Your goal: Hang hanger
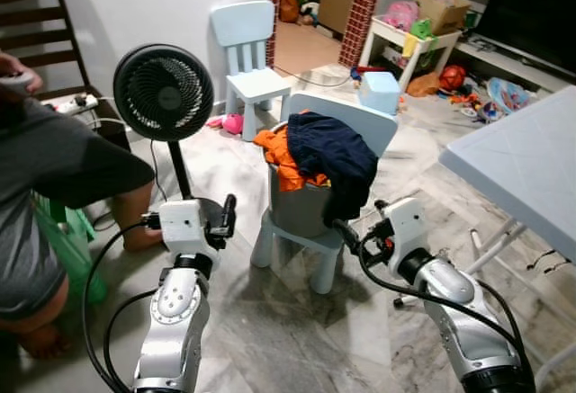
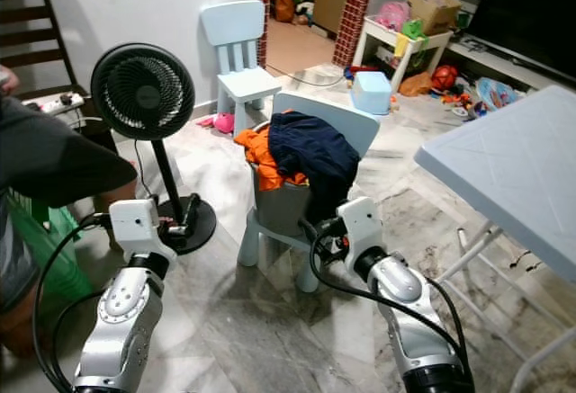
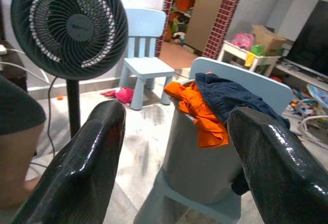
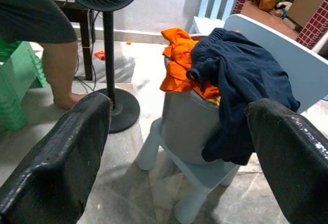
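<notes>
marble floor [image 1: 270,321], laundry bucket [image 4: 192,126] (clothes-filled) before open pincers [image 4: 174,147]

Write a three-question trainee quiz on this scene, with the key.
1. True or false: the grey bin stands on the floor.
2. Which garment hangs over the side of the bin towards the right gripper? A) orange cloth B) navy cloth C) a white towel
3. What tall black appliance stands to the robot's left of the small chair, beyond the left gripper?

Key
1. False: it sits on the small chair's seat.
2. B
3. The fan
</notes>
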{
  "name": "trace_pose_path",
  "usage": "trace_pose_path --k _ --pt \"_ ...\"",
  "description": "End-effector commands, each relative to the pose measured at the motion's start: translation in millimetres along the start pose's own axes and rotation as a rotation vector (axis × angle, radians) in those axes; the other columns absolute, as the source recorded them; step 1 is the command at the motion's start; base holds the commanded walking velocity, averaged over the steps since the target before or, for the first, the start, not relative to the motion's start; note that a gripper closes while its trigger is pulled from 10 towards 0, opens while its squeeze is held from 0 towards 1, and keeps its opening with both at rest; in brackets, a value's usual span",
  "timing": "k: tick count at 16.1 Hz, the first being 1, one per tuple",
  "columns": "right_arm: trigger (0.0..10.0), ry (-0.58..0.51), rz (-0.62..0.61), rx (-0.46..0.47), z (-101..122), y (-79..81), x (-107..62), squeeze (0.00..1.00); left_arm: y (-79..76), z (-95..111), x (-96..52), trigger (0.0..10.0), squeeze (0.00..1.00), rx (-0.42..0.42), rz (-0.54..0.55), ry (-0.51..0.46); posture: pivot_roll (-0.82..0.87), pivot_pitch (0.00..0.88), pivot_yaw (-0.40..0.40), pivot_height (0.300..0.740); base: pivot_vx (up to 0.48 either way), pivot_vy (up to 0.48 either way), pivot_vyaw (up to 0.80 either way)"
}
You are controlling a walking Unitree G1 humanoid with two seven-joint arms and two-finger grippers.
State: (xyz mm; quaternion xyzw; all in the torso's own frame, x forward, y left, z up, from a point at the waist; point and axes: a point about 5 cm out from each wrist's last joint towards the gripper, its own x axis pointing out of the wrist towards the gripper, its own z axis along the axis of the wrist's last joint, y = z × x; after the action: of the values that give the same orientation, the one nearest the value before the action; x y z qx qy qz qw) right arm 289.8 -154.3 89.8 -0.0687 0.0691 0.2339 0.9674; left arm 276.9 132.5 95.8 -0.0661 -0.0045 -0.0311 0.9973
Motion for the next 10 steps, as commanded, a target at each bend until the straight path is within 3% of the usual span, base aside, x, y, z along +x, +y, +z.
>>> trace_pose_path --k 1,5,10 --pt "10.0 0.005 -0.006 -0.003 -0.9 -3.7 -1.3 0.0 -3.3 0.6 -0.2 10.0 0.0 -0.003 -0.018 -0.008 -0.06 0.0 -0.108 0.74 0.0 0.0 0.0" --pt "10.0 0.006 -0.003 -0.005 -2.4 -1.6 -2.3 0.0 -4.0 0.6 0.0 10.0 0.0 0.001 -0.028 -0.012 -0.06 0.0 -0.104 0.74 0.0 0.0 0.0" --pt "10.0 0.005 -0.006 -0.009 -1.9 -2.3 -2.2 0.0 -4.3 1.0 0.3 10.0 0.0 0.001 -0.037 -0.018 -0.06 0.0 -0.103 0.74 0.383 0.0 0.0"
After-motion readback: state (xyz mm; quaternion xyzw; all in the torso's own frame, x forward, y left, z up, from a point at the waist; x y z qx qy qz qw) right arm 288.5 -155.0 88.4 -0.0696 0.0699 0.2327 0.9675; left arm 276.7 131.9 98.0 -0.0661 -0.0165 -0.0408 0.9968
